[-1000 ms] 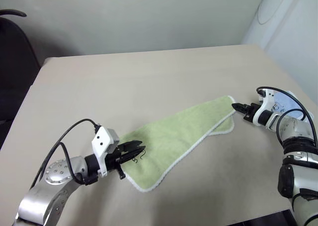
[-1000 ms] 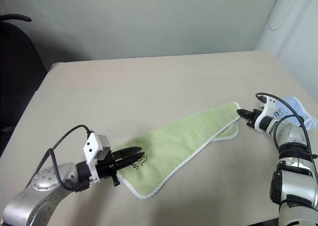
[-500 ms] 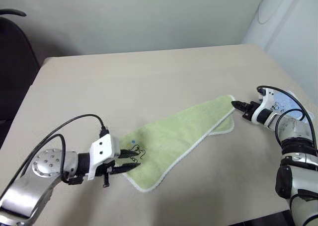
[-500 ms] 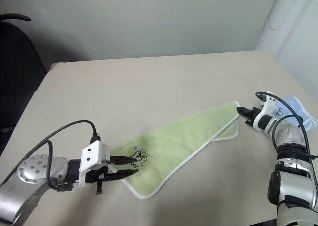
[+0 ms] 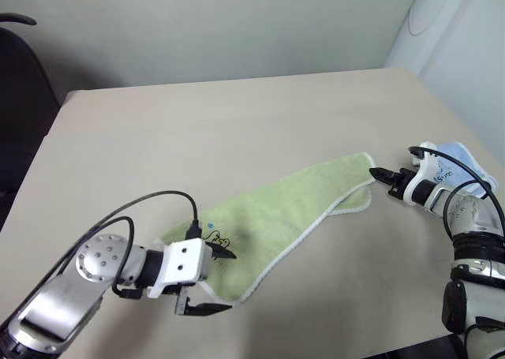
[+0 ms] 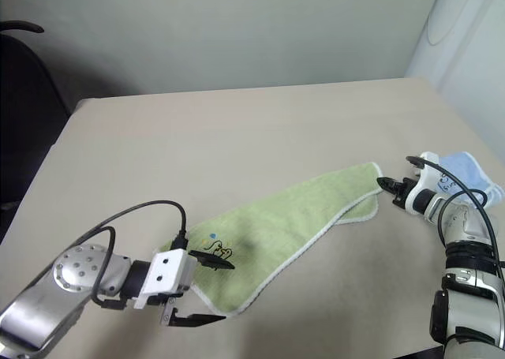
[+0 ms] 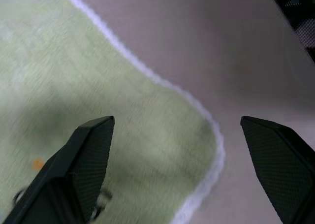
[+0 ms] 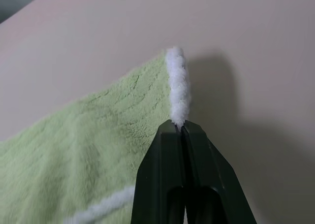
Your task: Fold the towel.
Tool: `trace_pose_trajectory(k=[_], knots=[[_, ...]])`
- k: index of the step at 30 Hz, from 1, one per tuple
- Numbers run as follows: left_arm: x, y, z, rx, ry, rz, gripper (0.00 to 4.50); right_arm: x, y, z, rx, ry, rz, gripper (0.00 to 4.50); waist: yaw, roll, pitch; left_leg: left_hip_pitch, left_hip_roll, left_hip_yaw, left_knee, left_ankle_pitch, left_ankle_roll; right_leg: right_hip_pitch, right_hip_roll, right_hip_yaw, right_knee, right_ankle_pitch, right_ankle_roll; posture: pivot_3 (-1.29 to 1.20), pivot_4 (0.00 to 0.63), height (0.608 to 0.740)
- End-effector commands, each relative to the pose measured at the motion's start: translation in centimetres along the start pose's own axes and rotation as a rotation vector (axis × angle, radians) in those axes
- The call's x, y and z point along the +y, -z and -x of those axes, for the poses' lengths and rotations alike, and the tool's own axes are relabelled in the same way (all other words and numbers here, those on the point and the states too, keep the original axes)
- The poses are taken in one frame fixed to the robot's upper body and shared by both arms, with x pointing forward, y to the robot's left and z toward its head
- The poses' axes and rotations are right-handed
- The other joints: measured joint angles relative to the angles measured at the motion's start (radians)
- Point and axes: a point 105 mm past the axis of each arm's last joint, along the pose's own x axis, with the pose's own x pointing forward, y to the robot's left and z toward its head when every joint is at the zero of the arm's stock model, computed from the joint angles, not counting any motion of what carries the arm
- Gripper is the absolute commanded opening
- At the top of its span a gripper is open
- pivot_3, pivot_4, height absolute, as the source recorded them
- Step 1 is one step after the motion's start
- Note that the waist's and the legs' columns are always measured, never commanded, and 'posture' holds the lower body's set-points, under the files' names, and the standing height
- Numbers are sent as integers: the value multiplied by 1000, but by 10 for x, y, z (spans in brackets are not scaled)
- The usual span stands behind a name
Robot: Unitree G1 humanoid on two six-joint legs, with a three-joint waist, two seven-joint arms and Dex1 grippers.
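While my left claw point(image 6: 203, 290) hung spread at the lower left of the frame, this was how things stood.

Step in hand: I judged it the end of a fold, the towel point(image 6: 292, 233) already doubled on itself, a lower layer peeping out near its right end.

Left claw: fingers wide apart, gripping nothing, one above the embroidered motif point(image 6: 216, 252) and one just off the near corner.

Right claw point(image 5: 382, 175): pinched tight on the white edging at the towel's upper-right corner, seen close in the right wrist view.

Towel's place: on the tabletop point(image 6: 237, 138) except for its right end, held up by my right claw, centre to lower centre of the frame, between my two claws.

Long axis: a diagonal from lower left up to the right, the broad end by my left claw, the narrower end pointing at my right one.

Pale blue cloth point(image 6: 469, 172): at the right edge, behind my right claw.

Next move, as I judged: take a fresh corner with the free left claw and carry it across for another fold.
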Motion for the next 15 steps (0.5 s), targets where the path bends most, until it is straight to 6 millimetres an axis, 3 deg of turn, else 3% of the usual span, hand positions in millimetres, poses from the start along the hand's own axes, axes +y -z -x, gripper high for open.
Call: trace_pose_trajectory(k=[1,9,15], knots=[[-8,-5,-5,-11,-1,-34,4464,5,-22,18,-52,0,35,0,-1,0,0,0,0,0,0,0,0,0,0,0,0,0,0,0,150,740],[-34,-3,-12,-1,59,9,4464,13,-24,30,-35,3,48,0,-1,1,-1,1,0,-1,1,0,0,1,0,0,1,0,0,0,150,740],[-21,20,-17,100,-6,-40,4464,17,-22,32,-49,0,41,0,3,1,-1,1,0,-2,1,0,0,1,0,-1,1,0,0,0,150,740]])
